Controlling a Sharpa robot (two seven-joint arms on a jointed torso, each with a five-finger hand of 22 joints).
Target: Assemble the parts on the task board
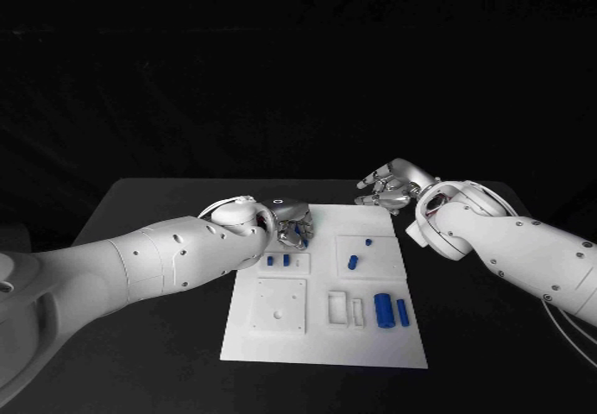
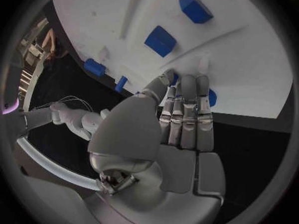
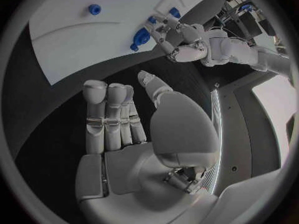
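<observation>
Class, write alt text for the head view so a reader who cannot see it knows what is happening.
The robot's left hand reaches down onto the far left part of the white task board on a black table, by small blue parts. The right hand hovers past the board's far right corner, holding nothing. More blue parts lie on the board.

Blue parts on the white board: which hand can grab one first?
Probably the left hand: its fingers hang over the task board beside small blue parts. The right hand sits off the board's far corner.

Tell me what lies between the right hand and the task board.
Bare black table: in the right wrist view, nothing lies between the right hand and the task board.
</observation>
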